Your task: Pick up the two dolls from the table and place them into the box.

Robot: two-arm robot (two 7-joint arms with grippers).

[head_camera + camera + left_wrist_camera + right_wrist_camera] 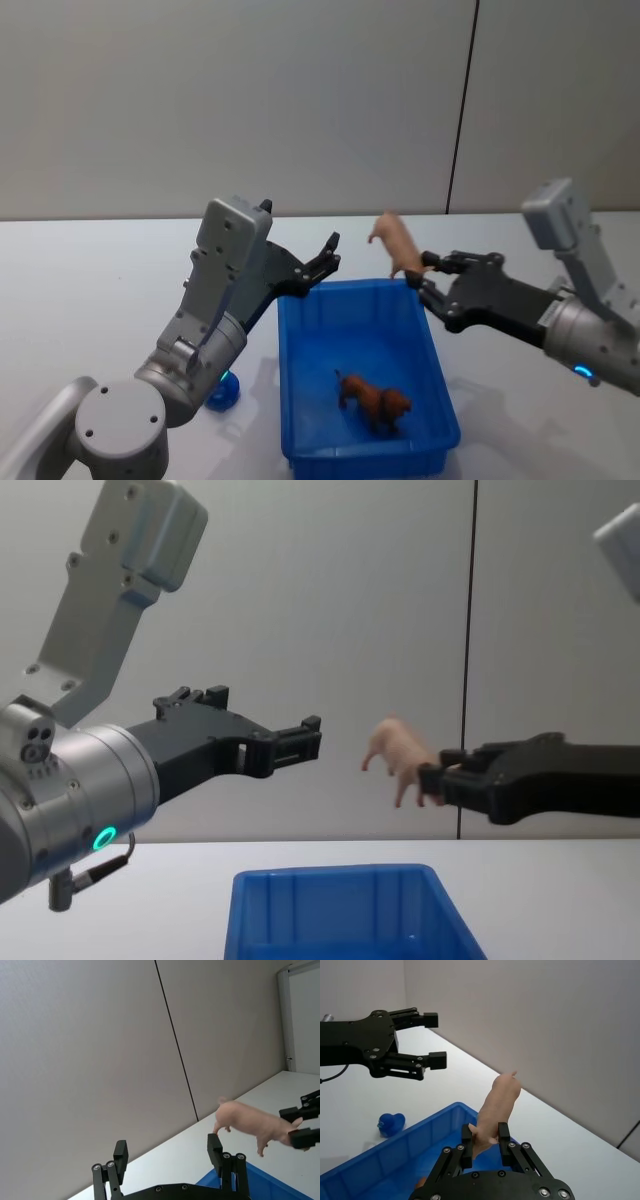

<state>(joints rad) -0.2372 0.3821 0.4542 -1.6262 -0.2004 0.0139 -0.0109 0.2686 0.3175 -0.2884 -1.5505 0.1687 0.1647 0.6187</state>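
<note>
Right gripper (422, 272): we see it closed on the pig (395, 243). It pinches only the hind end, and the body sticks out free beyond the fingertips.
Pig's place: in the air, high above the far right corner of the box (370, 455). We cannot tell whether it hangs inside the far rim or just past it.
Left gripper (333, 252): wide open and holding nothing, over the box's far left corner, its fingers aimed towards the pig.
Blue toy (222, 392): on the counter (100, 300), just beside the box's left wall towards the near left corner, partly hidden by the left arm.
Brown dog (375, 400): inside the box, towards its near end.
Risk, missed drop: if we let go here, we judge the pig may strike the rim or land on the counter behind the box. The right gripper needs to come nearer the box's middle first.
Risk, slip: so small a hold at one end could let the pig swing or slide out early during a move.
Risk, bounce: dropped from this height, the pig may hop off the box floor or the dog and go over a wall.
Risk, clash: the two grippers face each other over the far rim, so either one reaching in could hit the other.
Risk, blue toy: the left arm, coming down for it, could nudge it away or bump the box.
</note>
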